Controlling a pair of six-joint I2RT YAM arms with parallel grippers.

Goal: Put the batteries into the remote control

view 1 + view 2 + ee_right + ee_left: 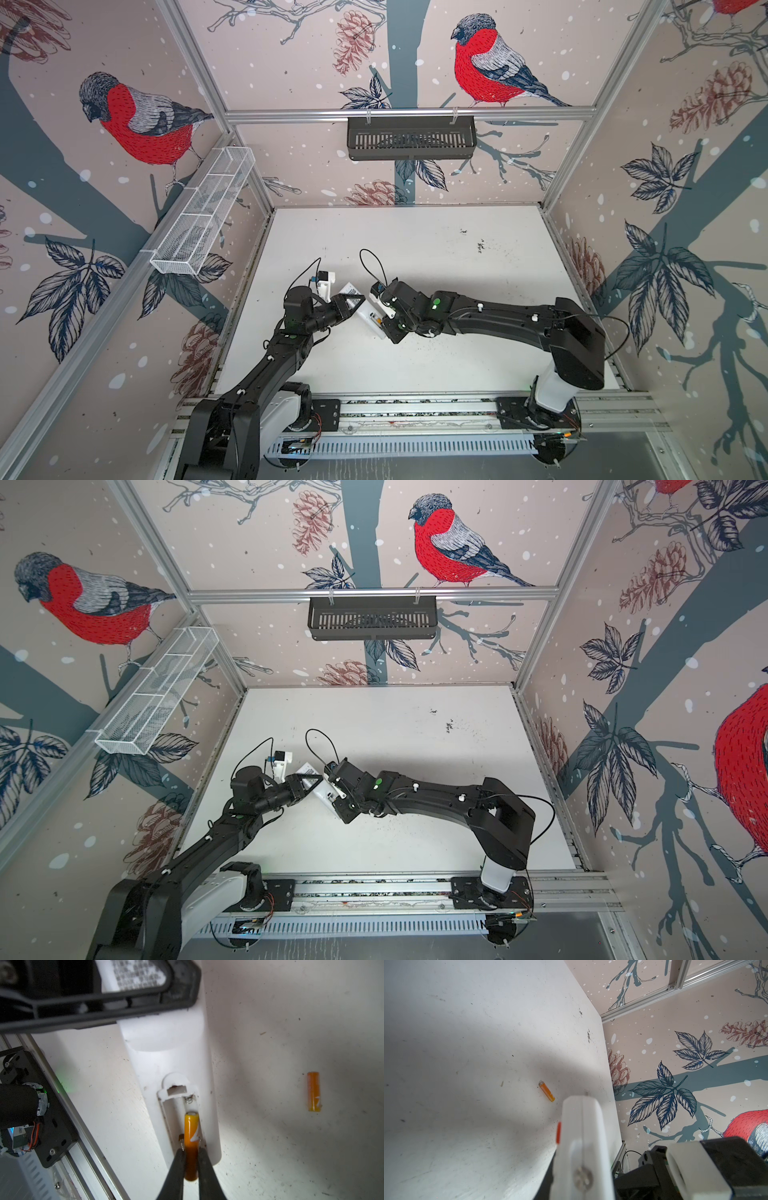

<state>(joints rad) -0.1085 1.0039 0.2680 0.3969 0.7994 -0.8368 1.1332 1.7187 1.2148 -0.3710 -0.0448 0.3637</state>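
Note:
The white remote control point(166, 1059) is turned back-up, with its battery compartment point(176, 1105) open and a spring showing at one end. My left gripper point(351, 305) is shut on the remote's middle, near a printed label. My right gripper point(191, 1150) is shut on one orange battery point(191, 1132), whose free end lies in the compartment short of the spring. A second orange battery point(313, 1092) lies loose on the white table, also visible in the left wrist view point(546, 1091). In both top views the two grippers meet at the remote point(322, 793), left of the table's middle.
A black slotted basket point(411, 137) hangs on the back wall and a white wire basket point(203, 216) on the left wall. An aluminium rail point(415, 409) with both arm bases runs along the table's front edge. The right arm point(498, 318) stretches across the table.

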